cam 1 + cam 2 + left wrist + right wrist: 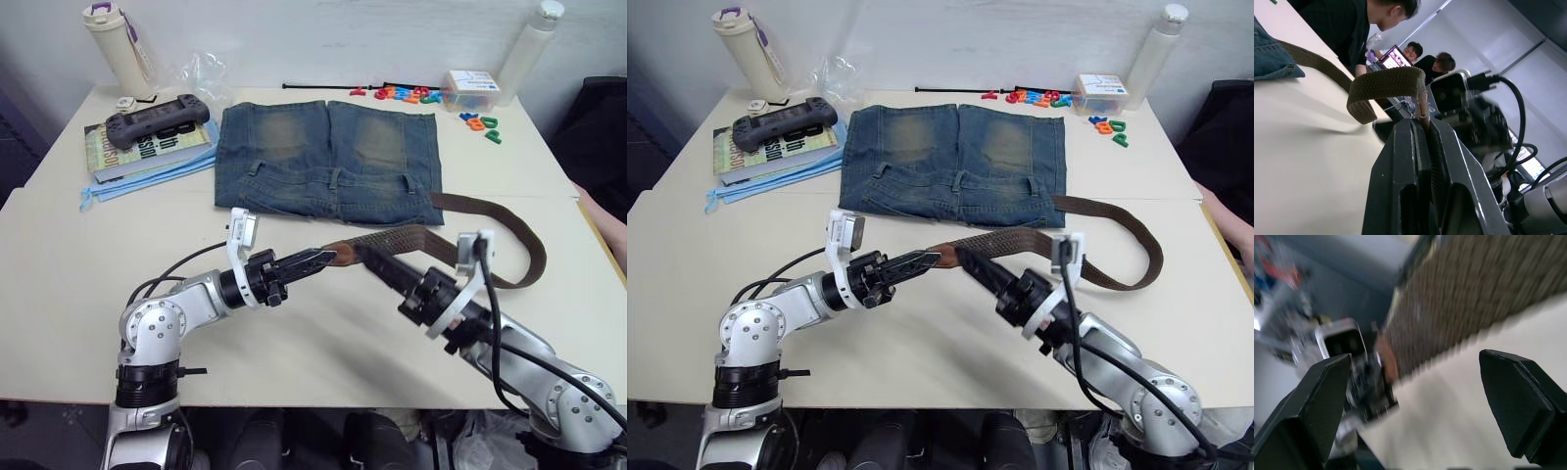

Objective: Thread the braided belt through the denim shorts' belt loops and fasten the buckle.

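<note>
Nearest the table's front edge, lower left of the head view: left gripper [315, 259], two black fingers clamped flat on the reddish-brown leather tip of the long dark brown braided belt [392, 238]. The left wrist view confirms it, with the strap end pinched between the closed fingers [1400, 171] and the weave arching up and away.

Lower right of centre: right gripper [377, 262], fingers spread wide in its wrist view and holding nothing. It sits just beside the strap, to the right of the pinched tip.

Belt path: from the tip at frame centre the strap runs right, sweeps in a wide loop at mid right, and turns back toward the right corner of the waistband. Buckle not made out.

Further back, upper centre: blue denim shorts [328, 157] with faded tan patches, lying flat, waistband toward the robot. Short denim belt loops [336, 179] stand along that band.

Judgement: threading looks barely begun; I cannot tell whether any loop is taken yet. Key relation: the tip lies just in front of the waistband, and its long axis runs roughly parallel to the band, pointing left. The left arm holds it and is nearer the middle loops, so the feed would likely go sideways along the band.

Upper left: cream bottle [118, 44], book [147, 147] with a grey game controller [157, 119] on it. Upper right: coloured plastic letters [407, 95].
</note>
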Robot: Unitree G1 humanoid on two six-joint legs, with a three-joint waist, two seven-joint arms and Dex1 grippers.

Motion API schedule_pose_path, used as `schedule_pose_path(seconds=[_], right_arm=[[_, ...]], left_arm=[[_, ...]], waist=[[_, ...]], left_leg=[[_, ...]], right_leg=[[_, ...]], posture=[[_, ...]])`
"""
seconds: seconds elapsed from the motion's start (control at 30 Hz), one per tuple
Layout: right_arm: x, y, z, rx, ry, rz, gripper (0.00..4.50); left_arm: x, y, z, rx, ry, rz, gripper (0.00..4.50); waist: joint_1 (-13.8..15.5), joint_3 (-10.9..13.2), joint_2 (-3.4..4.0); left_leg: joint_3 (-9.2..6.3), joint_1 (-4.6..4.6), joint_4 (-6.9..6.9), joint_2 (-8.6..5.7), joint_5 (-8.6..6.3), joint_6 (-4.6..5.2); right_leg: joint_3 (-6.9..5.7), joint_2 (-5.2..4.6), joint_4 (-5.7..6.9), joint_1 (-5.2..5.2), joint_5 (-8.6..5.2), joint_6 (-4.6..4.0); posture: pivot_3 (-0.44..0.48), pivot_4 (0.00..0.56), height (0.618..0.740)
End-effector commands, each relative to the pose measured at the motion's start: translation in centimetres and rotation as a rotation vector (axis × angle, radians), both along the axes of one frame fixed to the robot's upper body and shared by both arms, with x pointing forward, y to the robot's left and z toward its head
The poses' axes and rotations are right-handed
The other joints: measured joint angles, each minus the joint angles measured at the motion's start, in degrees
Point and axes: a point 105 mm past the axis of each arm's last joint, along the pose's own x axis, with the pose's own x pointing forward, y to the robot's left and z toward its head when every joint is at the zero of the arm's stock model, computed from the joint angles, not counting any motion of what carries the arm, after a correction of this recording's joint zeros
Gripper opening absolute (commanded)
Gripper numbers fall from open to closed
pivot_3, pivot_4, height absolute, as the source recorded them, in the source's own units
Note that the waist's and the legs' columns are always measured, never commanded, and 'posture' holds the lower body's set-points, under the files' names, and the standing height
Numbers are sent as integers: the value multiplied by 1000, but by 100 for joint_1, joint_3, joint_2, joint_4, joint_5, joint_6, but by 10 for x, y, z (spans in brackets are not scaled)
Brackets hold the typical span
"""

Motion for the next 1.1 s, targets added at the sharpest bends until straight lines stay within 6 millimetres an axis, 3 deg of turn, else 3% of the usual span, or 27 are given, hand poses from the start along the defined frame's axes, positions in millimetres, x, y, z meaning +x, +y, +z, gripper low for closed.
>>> schedule_pose_path(seconds=[0.03,0.73,0.77,0.87,1.07,1.1], right_arm=[[1,-9,16,93,-38,-65,4454],[5,-14,5,79,-13,-134,4454],[5,-14,5,78,-13,-135,3927],[6,-15,3,75,-13,-143,2959],[7,-16,4,83,-21,-154,224],[7,-16,5,85,-23,-154,51]], left_arm=[[-6,1,10,-24,-39,-15,0],[0,3,17,-42,-51,7,0],[0,2,17,-43,-51,7,0],[1,3,17,-43,-52,6,0],[0,4,17,-40,-53,2,0],[0,4,17,-40,-52,2,0]], waist=[[8,0,0],[10,1,1],[10,0,1],[11,0,1],[12,1,1],[12,1,1]], left_leg=[[0,0,-1,0,0,0],[5,-3,-16,0,1,-1],[5,-3,-17,0,1,-1],[7,-4,-17,0,1,-1],[10,-5,-20,0,1,-1],[11,-6,-20,1,1,-1]], right_leg=[[0,0,-1,0,0,0],[9,-1,2,-18,-3,-6],[9,-1,2,-20,-3,-6],[11,-2,2,-21,-3,-6],[14,-1,2,-26,-3,-6],[15,-2,3,-26,-3,-6]], posture=[[0,150,718],[0,150,718],[0,150,718],[0,150,718],[0,150,718],[0,150,718]])
